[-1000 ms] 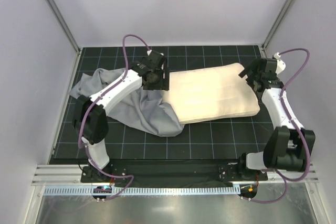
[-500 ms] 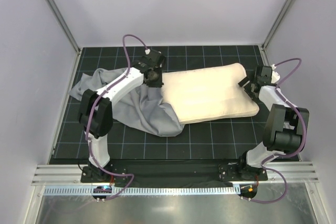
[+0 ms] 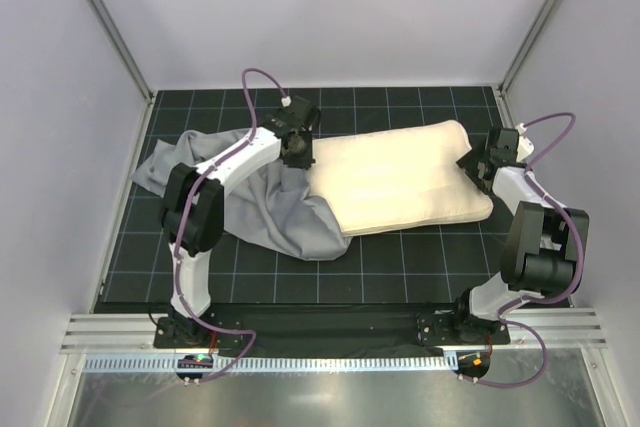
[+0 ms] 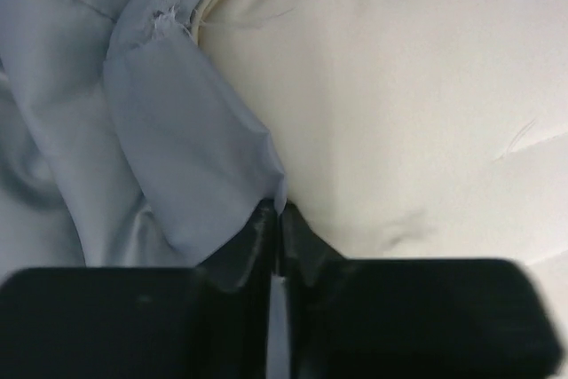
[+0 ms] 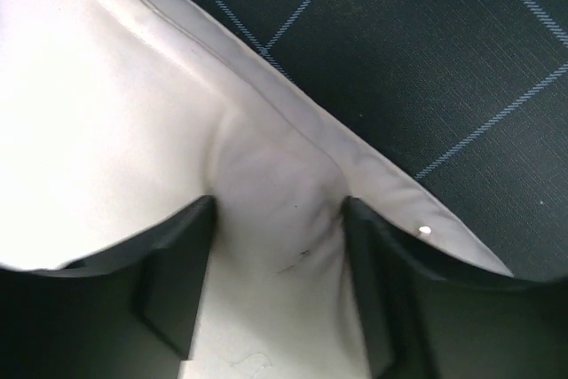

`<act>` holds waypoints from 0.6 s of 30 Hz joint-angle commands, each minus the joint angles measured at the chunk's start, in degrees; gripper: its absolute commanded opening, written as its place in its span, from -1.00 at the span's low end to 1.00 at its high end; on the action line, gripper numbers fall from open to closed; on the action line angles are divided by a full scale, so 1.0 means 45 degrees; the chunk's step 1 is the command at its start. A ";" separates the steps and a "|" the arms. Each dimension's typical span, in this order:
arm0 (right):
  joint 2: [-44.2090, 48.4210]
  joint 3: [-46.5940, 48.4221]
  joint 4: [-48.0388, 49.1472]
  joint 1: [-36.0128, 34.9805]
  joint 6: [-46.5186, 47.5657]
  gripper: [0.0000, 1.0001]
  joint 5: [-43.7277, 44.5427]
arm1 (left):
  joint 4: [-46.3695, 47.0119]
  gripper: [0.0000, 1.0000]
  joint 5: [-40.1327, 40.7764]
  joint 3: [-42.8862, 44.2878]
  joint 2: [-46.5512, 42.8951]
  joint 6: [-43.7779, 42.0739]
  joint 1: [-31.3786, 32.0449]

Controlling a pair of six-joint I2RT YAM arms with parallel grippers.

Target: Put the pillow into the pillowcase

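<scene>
The dark gridded tabletop (image 3: 400,257) carries both task items. The pillow (image 3: 400,177) lies lengthwise across its middle and right side. Nearly all of its cream surface is bare, and only its left short end meets the pillowcase (image 3: 260,212). The pillowcase is heaped in wrinkles to the left, with its open end turned toward the pillow. Compared with a second ago, the right arm (image 3: 525,197) has dropped from a raised pose beside the pillow's far end onto that end. The left arm's elbow has swung inward, while its wrist has edged only a little along the pillow's left end. The cloth and pillow have hardly shifted. I read this as the set-up for a coordinated pull-and-push being finished, with the sleeving itself barely begun. The right fingers (image 5: 173,277) stand apart with the middle of the pillow's right edge bulging between them. The cushion is creased against each pad, so they seem to be gripping the pillow, not merely resting on it. The left fingers (image 4: 251,250) are clenched tight on a fold of the pillowcase's hem, which lies against the pillow just beside its piped seam. The next move probably calls for drawing that hem rightward over the cushion while the other end is held steady. The thin fabric could slip out or bunch at the corner.
</scene>
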State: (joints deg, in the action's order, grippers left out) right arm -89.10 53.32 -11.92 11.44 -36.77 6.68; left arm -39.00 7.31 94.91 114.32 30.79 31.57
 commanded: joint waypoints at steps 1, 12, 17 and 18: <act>0.0171 -0.0403 -0.0085 -0.0043 0.0047 0.13 -0.0448 | 0.0522 -0.88 -0.0508 0.0645 0.0434 0.0092 -0.0024; 0.2998 -0.1593 -0.0435 -0.0530 0.0671 -0.93 -0.1054 | -0.1019 -0.99 -0.1116 0.4471 0.1001 -0.0649 0.0970; 0.6470 -0.3348 -0.0048 -0.1096 0.0887 -0.92 -0.3059 | -0.1720 -1.00 -0.1137 0.6830 0.1976 -0.1235 0.2396; 0.6886 -0.3585 0.0070 -0.1349 0.0848 -0.92 -0.3472 | -0.1897 -1.00 -0.1156 0.7224 0.2268 -0.1216 0.2823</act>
State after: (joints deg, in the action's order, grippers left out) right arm -64.97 39.38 -13.82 7.81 -33.93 0.49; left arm -44.91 4.21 121.80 121.23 27.62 39.46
